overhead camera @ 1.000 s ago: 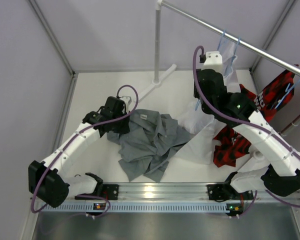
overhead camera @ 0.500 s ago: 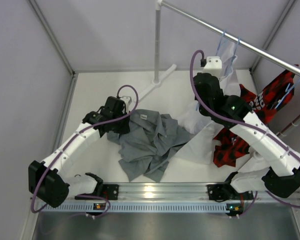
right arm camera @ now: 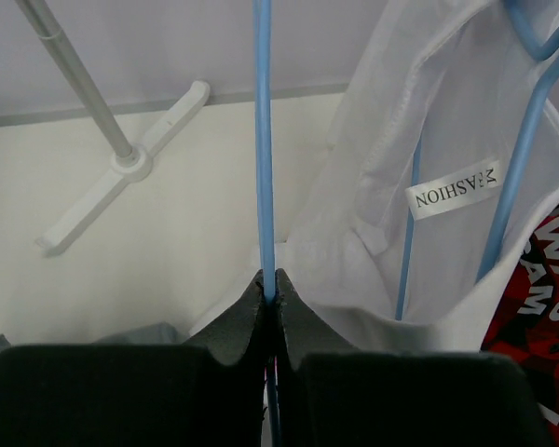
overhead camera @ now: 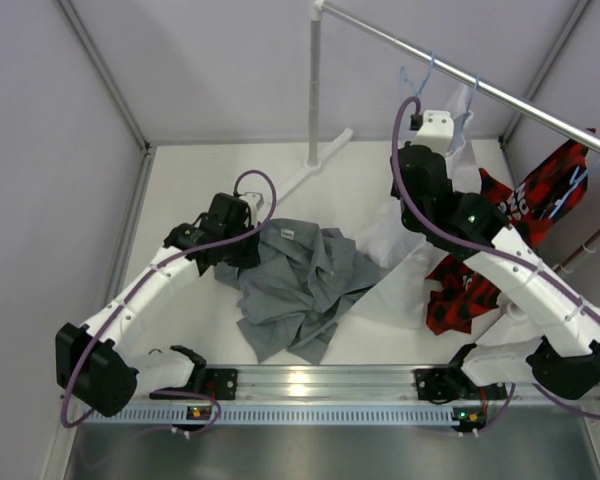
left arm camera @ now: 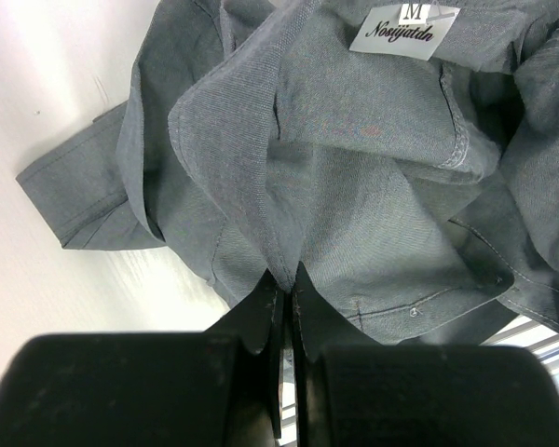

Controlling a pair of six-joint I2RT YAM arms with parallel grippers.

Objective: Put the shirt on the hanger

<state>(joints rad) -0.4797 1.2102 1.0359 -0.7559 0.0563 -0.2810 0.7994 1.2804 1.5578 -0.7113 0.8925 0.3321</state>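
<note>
Change since prior view: we record the right arm shifted a little at the far right, and the hanger (overhead camera: pixel 416 76) carried leftward along the rail (overhead camera: pixel 520 100). The left arm and the shirt (overhead camera: pixel 300 285) show no change.

Item 1, hanger. Thin, light blue. Held by the right pincer (right arm camera: pixel 270 282), which is clenched on one slim bar of the frame. From the wrist, that bar runs straight out from between the fingers, so we judge its long axis to lie along the pincer's reach, up and toward the far side. The hook sits at the top, close to the rail; we cannot tell whether it is on or off the rail. We judge the grip is meant to bring the hanger free of the rail and down to the garment.

Item 2, shirt. Grey, crumpled in a heap on the table (overhead camera: pixel 200 200), near centre, between the two arms. Collar and size label at the far left end; the bulk trails toward the near right.

Item 3, left pincer (left arm camera: pixel 284 279). Clenched on a fold of grey cloth just below the collar, we judge to keep the neck ready for the hanger.

Item 4, bystanders. White shirt (right arm camera: pixel 419 140) hanging just right of the held bar; red-and-black garment (overhead camera: pixel 555 190) further right.
</note>
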